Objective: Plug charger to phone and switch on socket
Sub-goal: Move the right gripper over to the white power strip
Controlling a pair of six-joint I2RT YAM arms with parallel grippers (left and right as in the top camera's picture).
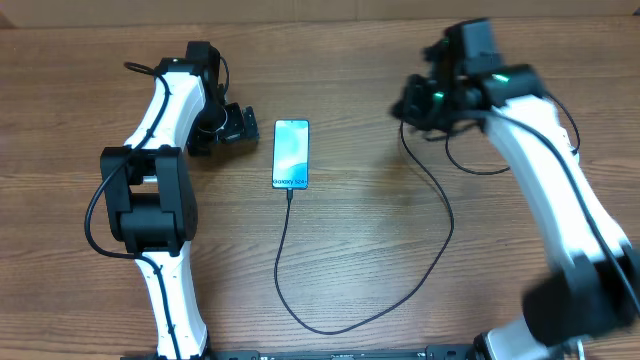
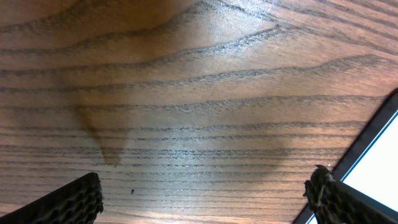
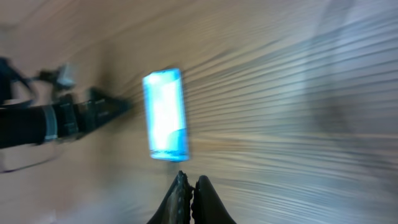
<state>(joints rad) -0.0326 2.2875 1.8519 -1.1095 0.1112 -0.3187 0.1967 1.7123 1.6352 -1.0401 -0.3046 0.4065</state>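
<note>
The phone [image 1: 291, 153] lies flat at mid-table, its light blue screen up. The thin black charger [image 1: 442, 245] cable meets the phone's near end, loops toward the front edge and climbs right until it passes under my right arm. My left gripper [image 1: 237, 124] rests just left of the phone, open; its fingers [image 2: 76, 201] stand wide over bare wood, with the phone [image 2: 380, 163] edge beside the right one. My right gripper [image 1: 409, 101], blurred, hangs to the phone's right. Its fingertips [image 3: 191, 190] are shut with nothing between them, and the phone [image 3: 166, 114] shows ahead. The socket is out of view.
Wood-grain table [image 1: 360, 90] throughout. My left arm [image 3: 56, 118] shows in the right wrist view, left of the phone. The cable's loop [image 1: 325, 328] lies near the front edge.
</note>
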